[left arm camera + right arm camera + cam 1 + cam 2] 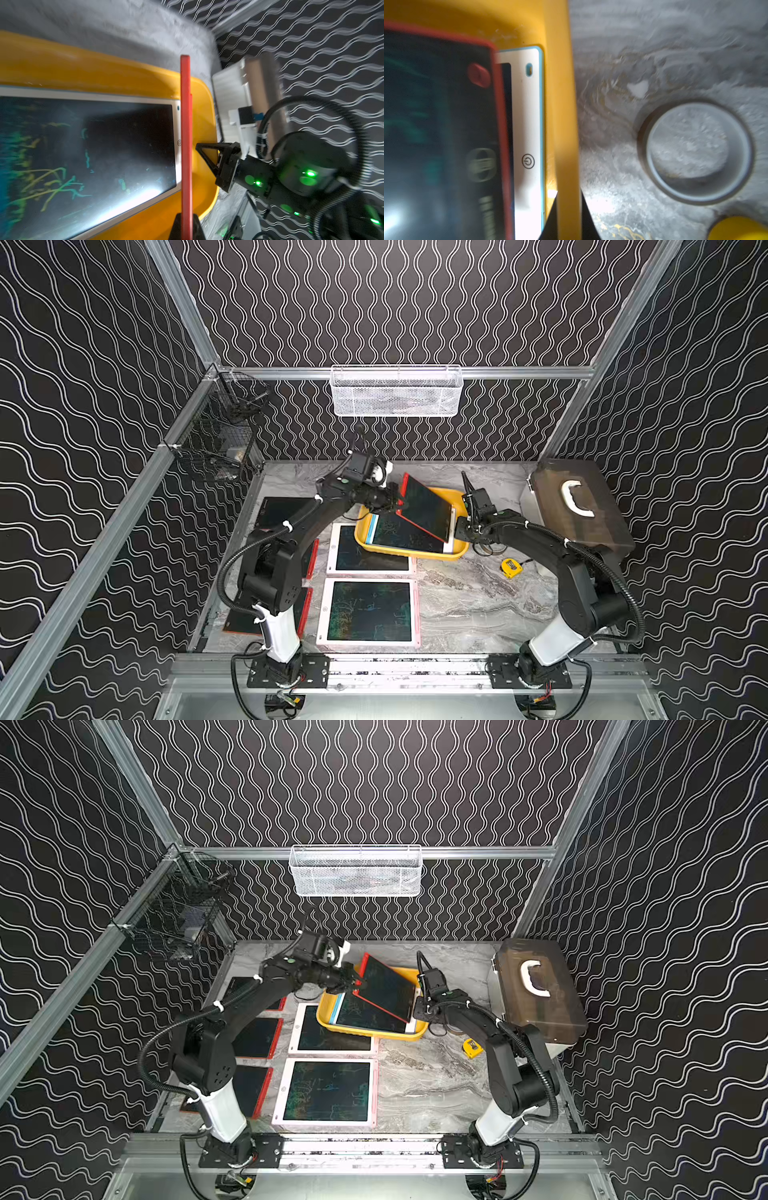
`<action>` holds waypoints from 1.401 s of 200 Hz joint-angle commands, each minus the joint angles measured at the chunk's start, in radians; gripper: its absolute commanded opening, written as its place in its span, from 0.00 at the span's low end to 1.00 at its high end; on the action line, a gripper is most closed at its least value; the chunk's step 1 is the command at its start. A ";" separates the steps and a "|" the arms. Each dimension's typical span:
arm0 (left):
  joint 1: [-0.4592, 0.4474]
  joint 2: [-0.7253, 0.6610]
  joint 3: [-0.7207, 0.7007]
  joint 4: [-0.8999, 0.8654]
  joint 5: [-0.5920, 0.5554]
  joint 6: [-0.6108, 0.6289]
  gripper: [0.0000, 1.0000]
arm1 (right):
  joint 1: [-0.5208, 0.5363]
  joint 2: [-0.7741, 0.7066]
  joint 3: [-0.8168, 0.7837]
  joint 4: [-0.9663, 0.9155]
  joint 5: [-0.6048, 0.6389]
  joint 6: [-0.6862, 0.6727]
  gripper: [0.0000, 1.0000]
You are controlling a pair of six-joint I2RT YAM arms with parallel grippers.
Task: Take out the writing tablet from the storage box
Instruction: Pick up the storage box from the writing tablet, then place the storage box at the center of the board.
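The main risk was the thin pinch. The left gripper (395, 501) was clamped on just one edge of the red-framed writing tablet (426, 508), so the tablet could pivot or slip out as it was lifted. The tablet was tilted over the yellow storage box (415, 554), raised at its 10 o'clock side. Its low 4 o'clock corner lay over the blue-edged tablet (405, 537) in the box and could drag that one along; whether the two touched could not be told. The right gripper (568, 224) was shut on the box's 3 o'clock rim, and the box would likely skid if that hold loosened.

The box sat toward 12 o'clock on the worktop (465, 605). The left arm reached from its base at 7 o'clock, elbow raised and wrist level. The right arm stretched low from 5 o'clock, with its forearm passing beside the grey case (582, 506).
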 commanded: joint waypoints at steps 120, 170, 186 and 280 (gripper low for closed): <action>0.231 -0.077 -0.001 0.192 0.169 -0.111 0.00 | -0.342 0.346 0.416 0.067 -0.095 -0.120 0.00; 0.242 -0.041 0.023 0.181 0.151 -0.094 0.00 | -0.406 0.472 0.521 0.039 -0.108 -0.161 0.01; 0.246 -0.034 0.025 0.182 0.151 -0.093 0.00 | -0.425 0.496 0.544 0.023 -0.120 -0.172 0.02; 0.261 -0.062 0.029 0.090 0.130 -0.027 0.00 | -0.441 0.376 0.573 -0.001 -0.313 -0.147 0.53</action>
